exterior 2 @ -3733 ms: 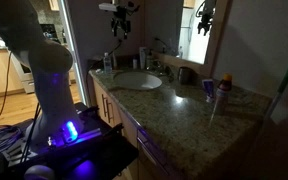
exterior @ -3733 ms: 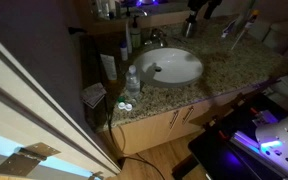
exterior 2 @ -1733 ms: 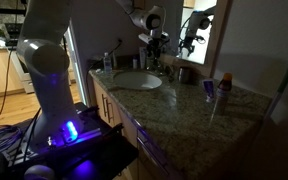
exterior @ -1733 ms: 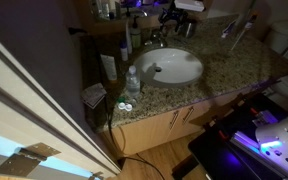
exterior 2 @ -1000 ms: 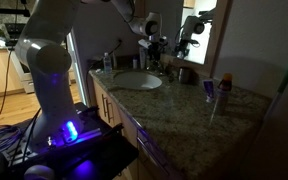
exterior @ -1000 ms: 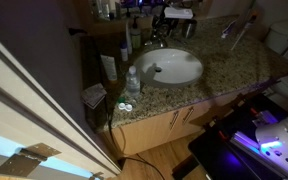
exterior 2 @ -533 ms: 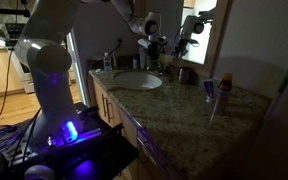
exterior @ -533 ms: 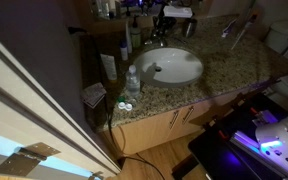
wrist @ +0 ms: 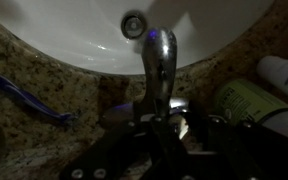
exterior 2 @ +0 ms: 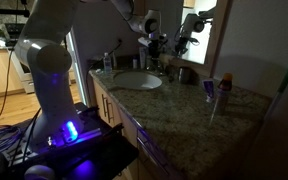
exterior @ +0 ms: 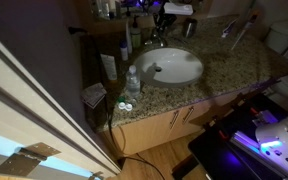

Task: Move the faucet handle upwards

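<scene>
Moved: gripper (exterior 2: 152, 45) has come down from high above to just over the faucet | Handle: faucet handle (wrist: 160, 62) at the rim of the white basin (wrist: 64, 35), long axis aimed at the drain | Jaws: opening and grasp cannot be told | Surface: speckled granite counter (exterior: 234, 65), dim bathroom | Wrist view only: blue razor (wrist: 30, 100)

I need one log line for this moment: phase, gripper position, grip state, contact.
phase: at faucet | gripper: above faucet handle, behind white basin | grip: cannot tell | contact: not clear
</scene>
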`<state>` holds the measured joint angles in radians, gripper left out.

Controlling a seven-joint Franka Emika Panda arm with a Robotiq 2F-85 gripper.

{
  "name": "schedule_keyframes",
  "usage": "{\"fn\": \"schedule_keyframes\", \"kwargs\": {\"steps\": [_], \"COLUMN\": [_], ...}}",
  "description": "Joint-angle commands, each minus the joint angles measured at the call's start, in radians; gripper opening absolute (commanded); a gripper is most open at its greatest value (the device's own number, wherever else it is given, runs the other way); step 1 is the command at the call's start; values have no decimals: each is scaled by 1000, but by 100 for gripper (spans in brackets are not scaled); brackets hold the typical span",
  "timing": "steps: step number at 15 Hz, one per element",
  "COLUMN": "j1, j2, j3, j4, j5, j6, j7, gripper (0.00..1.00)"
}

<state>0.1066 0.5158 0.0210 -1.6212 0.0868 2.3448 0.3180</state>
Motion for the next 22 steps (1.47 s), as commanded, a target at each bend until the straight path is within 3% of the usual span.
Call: {"fn": "schedule_keyframes", "kwargs": {"steps": [1,5,10,14,15,17,22], "j1": [-13,12,62,113,126,152,185], "j2": [-162,-167,-155,-159,-163,-174,-236], "j3": [-30,-95,-158,-195,-200,-214,-209], "j4": [-90,-107,-124,-135,-136,-138,-146], "j5": [-18,-148,-289,-384,-398,-440,-554], "j6": [-15,-112,-7,-2,-19,-37,-160], "j7": [-8,6,107,206,232,293,435], "gripper": [7,7,7,7,54,59,95]}}
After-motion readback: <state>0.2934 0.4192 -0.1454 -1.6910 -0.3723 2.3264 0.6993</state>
